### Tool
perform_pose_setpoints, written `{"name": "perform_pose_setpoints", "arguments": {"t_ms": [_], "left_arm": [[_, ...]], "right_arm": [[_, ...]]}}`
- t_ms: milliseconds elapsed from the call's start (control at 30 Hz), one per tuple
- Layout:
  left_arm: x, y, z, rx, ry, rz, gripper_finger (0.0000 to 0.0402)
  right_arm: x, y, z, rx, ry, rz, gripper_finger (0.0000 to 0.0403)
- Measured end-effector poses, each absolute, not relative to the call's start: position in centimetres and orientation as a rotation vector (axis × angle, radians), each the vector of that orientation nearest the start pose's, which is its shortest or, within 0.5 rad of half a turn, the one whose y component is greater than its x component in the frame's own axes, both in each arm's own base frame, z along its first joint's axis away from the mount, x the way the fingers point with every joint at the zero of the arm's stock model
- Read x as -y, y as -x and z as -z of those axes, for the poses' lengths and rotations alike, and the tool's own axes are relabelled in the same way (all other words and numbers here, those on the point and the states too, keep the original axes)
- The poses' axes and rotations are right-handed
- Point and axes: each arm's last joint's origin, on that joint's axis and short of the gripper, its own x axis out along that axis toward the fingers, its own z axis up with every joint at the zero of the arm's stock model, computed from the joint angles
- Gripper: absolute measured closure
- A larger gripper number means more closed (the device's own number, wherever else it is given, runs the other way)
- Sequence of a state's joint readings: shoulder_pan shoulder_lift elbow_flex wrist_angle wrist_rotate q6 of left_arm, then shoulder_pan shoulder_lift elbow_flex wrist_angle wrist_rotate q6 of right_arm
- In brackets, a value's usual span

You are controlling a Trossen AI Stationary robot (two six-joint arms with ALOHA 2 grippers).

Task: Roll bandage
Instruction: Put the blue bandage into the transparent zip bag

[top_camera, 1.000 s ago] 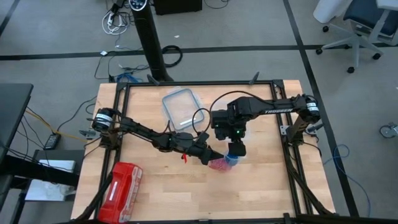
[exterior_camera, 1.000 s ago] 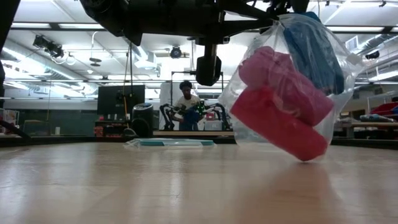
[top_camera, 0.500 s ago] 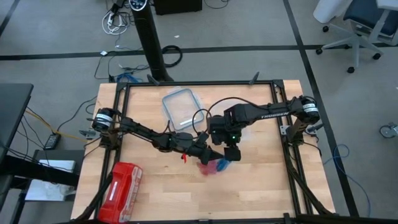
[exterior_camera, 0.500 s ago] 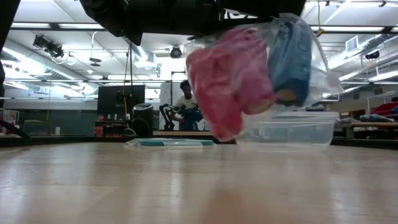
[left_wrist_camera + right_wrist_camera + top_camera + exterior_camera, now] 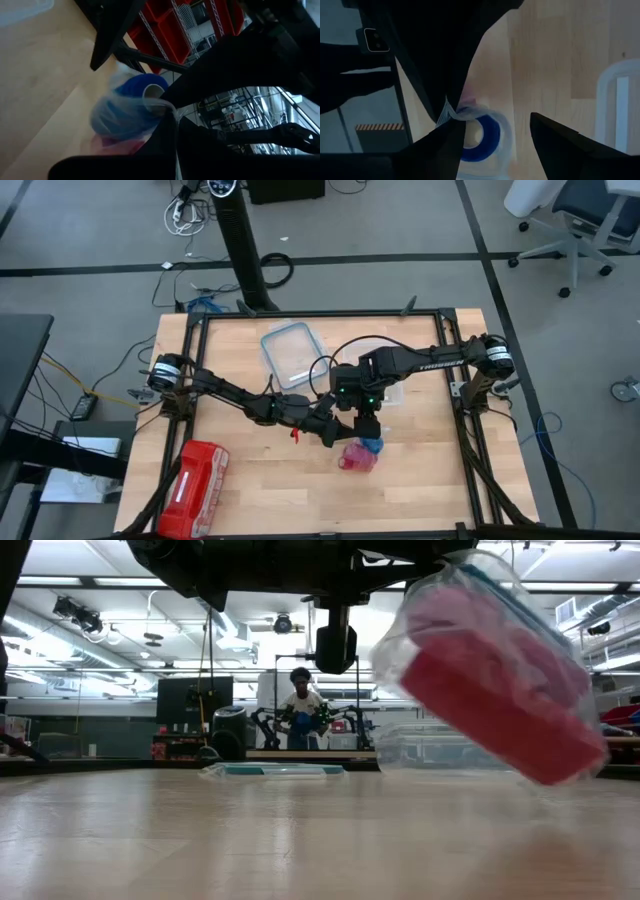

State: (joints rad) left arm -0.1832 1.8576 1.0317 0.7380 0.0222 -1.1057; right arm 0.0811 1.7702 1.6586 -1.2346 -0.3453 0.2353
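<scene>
bandage [image 5: 141,86] roll in clear bag [image 5: 358,454] with pink rolls [image 5: 500,690], left jaws clenched on bag, right jaws released

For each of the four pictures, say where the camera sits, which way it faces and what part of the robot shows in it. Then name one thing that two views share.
High view: above, looking straight down; both arms meet over the wooden table.
Low view: table height, looking level across; arms overhead, clear bag hanging.
Left wrist view: on the left arm, facing the blue bandage in the bag; left gripper pinching the plastic.
Right wrist view: on the right arm, looking down; right gripper open.
Shared: both wrist views show the bandage.
</scene>
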Motion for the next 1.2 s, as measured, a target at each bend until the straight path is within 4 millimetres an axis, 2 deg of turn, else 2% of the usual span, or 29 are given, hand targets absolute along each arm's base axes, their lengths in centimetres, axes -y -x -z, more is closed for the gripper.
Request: {"name": "perform_pose_setpoints", "arguments": {"t_ms": [400,533,700,833,1200], "left_arm": [[7.2,-39.5,-20.8,-0.182,1.092,0.106,0.0398],[7.2,-39.5,-20.9,-0.180,1.093,0.109,0.0398],[7.2,-39.5,-20.8,-0.187,1.092,0.118,0.0398],[7.2,-39.5,-20.9,-0.187,1.092,0.119,0.0398],[7.2,-39.5,-20.9,-0.183,1.094,0.121,0.0398]], "right_arm": [[-2.0,-33.9,-32.4,-1.362,-0.432,-0.171,0.0175],[-1.2,-33.0,-33.0,-1.411,-0.448,-0.127,0.0175],[-0.5,-31.0,-33.3,-1.553,-0.368,-0.079,0.0175],[-0.4,-30.3,-34.0,-1.532,-0.348,-0.068,0.0175],[-1.5,-30.3,-32.2,-1.599,-0.323,-0.100,0.0176]]}}
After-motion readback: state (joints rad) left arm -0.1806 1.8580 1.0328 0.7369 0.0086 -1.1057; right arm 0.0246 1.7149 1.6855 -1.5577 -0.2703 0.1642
